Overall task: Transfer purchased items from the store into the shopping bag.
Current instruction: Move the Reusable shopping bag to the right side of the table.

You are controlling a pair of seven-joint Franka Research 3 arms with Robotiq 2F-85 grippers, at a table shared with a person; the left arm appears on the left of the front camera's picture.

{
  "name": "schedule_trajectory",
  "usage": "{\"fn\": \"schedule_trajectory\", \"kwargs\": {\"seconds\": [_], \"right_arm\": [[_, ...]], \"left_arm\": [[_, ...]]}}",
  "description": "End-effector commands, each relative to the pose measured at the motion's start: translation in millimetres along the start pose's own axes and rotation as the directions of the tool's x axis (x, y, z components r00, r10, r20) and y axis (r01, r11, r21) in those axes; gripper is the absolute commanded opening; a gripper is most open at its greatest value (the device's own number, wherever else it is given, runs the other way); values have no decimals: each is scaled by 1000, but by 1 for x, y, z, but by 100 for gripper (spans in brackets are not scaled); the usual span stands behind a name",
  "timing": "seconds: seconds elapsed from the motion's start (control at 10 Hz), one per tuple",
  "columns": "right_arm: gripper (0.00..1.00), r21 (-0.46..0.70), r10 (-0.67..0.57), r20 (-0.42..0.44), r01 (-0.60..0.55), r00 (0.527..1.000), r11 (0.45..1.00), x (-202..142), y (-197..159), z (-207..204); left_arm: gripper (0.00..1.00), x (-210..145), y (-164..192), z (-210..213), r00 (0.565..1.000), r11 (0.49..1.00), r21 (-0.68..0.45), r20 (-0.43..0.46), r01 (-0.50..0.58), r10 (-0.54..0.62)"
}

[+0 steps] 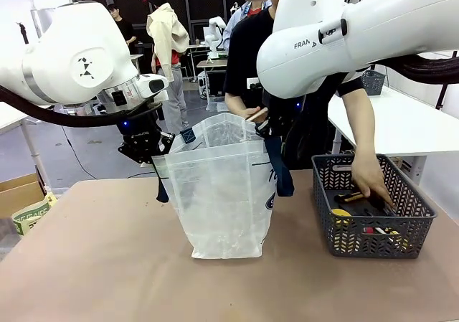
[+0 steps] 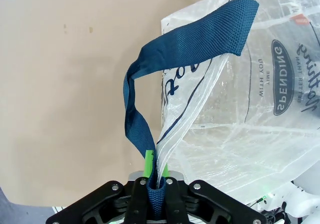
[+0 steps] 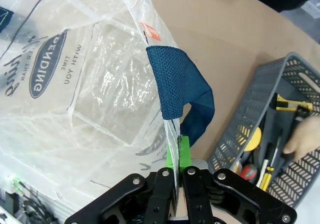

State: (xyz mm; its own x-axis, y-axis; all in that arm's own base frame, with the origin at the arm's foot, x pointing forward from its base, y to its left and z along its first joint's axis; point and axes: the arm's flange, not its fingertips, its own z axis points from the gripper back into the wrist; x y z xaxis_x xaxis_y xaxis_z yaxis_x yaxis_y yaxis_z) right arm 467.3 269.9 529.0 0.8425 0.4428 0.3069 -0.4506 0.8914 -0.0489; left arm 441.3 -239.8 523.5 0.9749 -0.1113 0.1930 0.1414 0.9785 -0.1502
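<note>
The shopping bag [image 1: 222,193] stood upright on its flat bottom near the middle of the counter [image 1: 93,264], its mouth held open between the two arms. It was whitish and see-through, with dark print on the side.

The left pincer [image 1: 147,150] hung above the bag's left upper corner. In the left wrist view its fingers [image 2: 148,165] were pressed together, pinching a fold of the bag's rim along with the end of a navy strap [image 2: 190,39]. That strap rose from the jaws, twisted once and ran up to where it was sewn onto the bag's wall.

In the right wrist view the right pincer [image 3: 176,144] was likewise pressed together, its green pads nipping the thin edge of the bag's rim just below the other strap [image 3: 172,84], which looped down beside them.

The basket [image 1: 373,244], dark grey with lattice sides, sat close to the counter's right edge, just beside the bag but not touching it. The person's hand [image 1: 369,178] reached down into it from the far side, fingers on the tools lying inside. A yellow-and-black utility knife [image 3: 290,104], a round yellow thing [image 3: 248,136] and a red-handled tool [image 3: 248,170] lay in the basket among some slim dark-handled tools.
</note>
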Motion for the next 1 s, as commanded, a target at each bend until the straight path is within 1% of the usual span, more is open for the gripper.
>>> {"fn": "schedule_trajectory", "kwargs": {"seconds": [0.0,0.8,0.9], "right_arm": [[0,-1,-11,-5,11,1000,1000,0,-2,0],[0,0,0,0,0,1000,1000,0,0,0],[0,-4,-21,9,21,1000,1000,0,1,0]], "left_arm": [[0,-2,4,0,1000,1000,4,1,-12,12],[0,-2,4,0,1000,1000,4,1,-12,12],[0,0,0,0,1000,1000,0,0,0,0]]}}
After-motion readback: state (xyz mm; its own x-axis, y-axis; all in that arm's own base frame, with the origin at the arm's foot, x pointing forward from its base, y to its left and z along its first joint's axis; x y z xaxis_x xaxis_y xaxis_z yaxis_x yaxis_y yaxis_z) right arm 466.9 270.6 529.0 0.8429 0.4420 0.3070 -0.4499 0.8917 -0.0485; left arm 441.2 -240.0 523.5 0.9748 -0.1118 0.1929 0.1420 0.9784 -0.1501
